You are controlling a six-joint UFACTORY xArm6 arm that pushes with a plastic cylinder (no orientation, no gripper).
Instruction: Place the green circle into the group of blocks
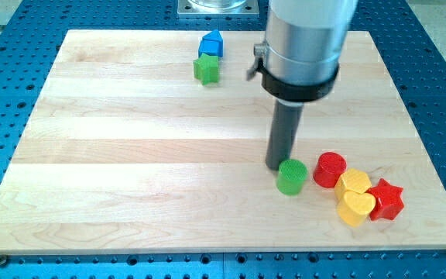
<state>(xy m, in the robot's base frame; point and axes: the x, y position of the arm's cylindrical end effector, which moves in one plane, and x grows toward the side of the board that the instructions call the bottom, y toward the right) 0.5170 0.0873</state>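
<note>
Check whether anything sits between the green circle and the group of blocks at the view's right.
Nothing visible does. The green circular block lies just left of the red cylinder block, the nearest of the group, with only a narrow strip of bare wooden board between them. My tip stands against the green circle's upper left.

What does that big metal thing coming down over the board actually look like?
A thick, shiny silver cylinder ends in a black collar with a small clamp at its side. Below it a slim, straight dark rod runs down to my tip. No claw or cables show.
</note>
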